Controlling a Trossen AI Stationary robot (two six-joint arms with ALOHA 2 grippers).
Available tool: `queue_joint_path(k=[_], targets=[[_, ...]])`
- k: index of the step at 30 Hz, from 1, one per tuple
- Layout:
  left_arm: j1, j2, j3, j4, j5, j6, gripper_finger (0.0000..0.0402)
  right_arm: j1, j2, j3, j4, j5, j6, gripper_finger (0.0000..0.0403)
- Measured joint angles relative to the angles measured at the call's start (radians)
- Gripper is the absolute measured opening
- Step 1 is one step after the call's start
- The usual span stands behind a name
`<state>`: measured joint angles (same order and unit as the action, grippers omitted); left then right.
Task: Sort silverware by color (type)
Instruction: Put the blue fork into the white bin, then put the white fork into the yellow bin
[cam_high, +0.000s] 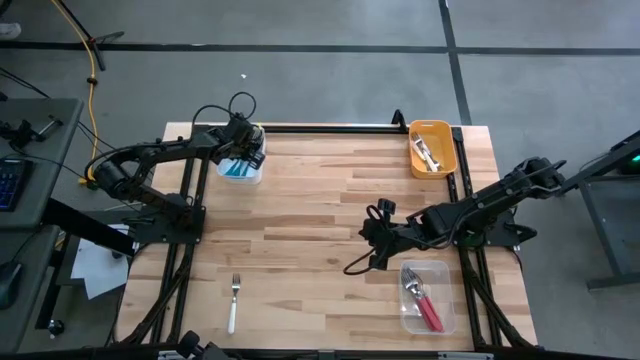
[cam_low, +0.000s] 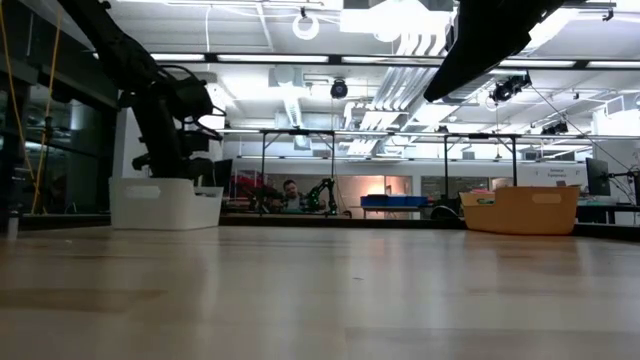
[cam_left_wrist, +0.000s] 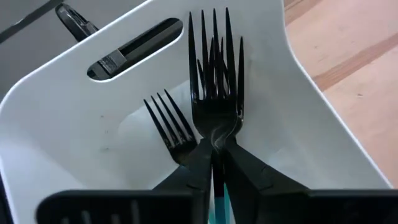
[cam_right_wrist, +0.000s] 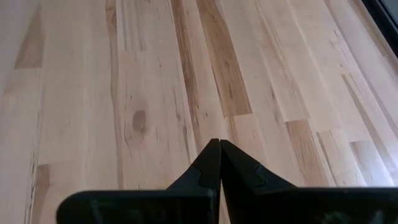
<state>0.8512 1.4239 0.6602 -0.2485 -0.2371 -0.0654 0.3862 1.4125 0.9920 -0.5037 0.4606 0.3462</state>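
My left gripper (cam_high: 243, 150) (cam_left_wrist: 214, 148) is over the white bin (cam_high: 240, 166) (cam_left_wrist: 56, 124) at the table's far left, shut on a fork (cam_left_wrist: 214, 74) with a teal handle. A second fork (cam_left_wrist: 169, 124) lies in that bin, and teal handles (cam_high: 236, 168) show in it from above. My right gripper (cam_high: 373, 243) (cam_right_wrist: 219, 148) is shut on nothing above bare wood right of the table's centre. One white-handled fork (cam_high: 234, 300) lies flat near the table's near left edge. My left gripper pinches the fork between its two fingers at the neck (cam_left_wrist: 216, 132), just below the tines. The tines point straight out past the fingertips, along the fingers, into the white bin. A bit of teal handle (cam_left_wrist: 219, 202) shows behind the fingers. Whether the fork touches the bin, I cannot tell.
An orange bin (cam_high: 432, 148) (cam_low: 520, 210) with white-handled forks stands at the far right corner. A clear bin (cam_high: 426, 297) with red-handled forks sits at the near right, close beside my right arm. Bare wood spans the table's middle.
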Motion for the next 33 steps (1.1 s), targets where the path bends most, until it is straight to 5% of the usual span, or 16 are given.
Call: queue_joint_path(k=[8, 14, 22, 27, 33], targets=[[-0.053, -0.093, 0.058, -0.128, 0.001, 0.015, 0.0094, 0.0, 0.0, 0.0, 0.0, 0.0, -0.002, 0.0], [-0.205, -0.255, 0.074, -0.382, 0.008, -0.035, 0.0111, 0.0, 0.0, -0.002, 0.015, 0.001, -0.037, 0.0], [-0.668, -0.428, 0.074, -0.732, 0.005, -0.361, 0.0096, -0.008, 0.0, -0.196, 0.467, -0.025, -0.224, 0.0], [-0.986, -0.44, 0.074, -0.714, 0.044, -0.506, 0.0093, -0.035, 0.0, -0.358, 0.8, -0.108, -0.275, 0.0], [-1.272, -0.362, 0.074, -0.616, 0.117, -0.606, 0.0093, -0.048, 0.0, -0.472, 0.963, -0.136, -0.246, 0.0]])
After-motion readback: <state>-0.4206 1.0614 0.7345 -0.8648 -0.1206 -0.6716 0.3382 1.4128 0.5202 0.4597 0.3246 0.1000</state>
